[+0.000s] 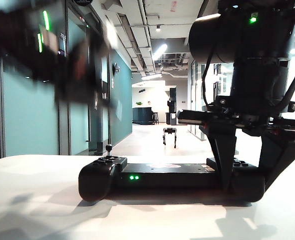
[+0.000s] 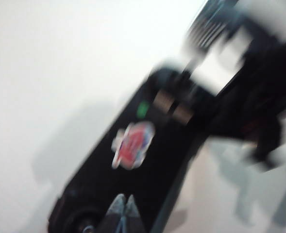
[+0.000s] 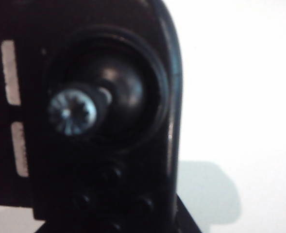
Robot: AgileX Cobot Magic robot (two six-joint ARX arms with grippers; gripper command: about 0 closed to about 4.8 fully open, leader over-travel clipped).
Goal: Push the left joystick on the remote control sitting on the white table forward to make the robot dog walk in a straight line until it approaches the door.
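On the broad white table [image 1: 32,200], the right tool [image 1: 250,170] clamps the wide black gamepad-style remote control [image 1: 162,176]; the blurred left tool [image 1: 84,82], state unclear, hovers above the untouched thin black left joystick [image 1: 108,150], and the small black robot dog [image 1: 170,136] stands far down the corridor.

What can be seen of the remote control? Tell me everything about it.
The remote control is a wide, black, plastic-looking gamepad lying flat on the white table. It has two bulbous handles, two green lights on its front edge and a red-white logo on top. The left joystick stands upright, untouched. The right gripper straddles the right handle, a finger on each side, apparently pinning it. The left gripper, motion-blurred, hangs above the left end, apart from it.
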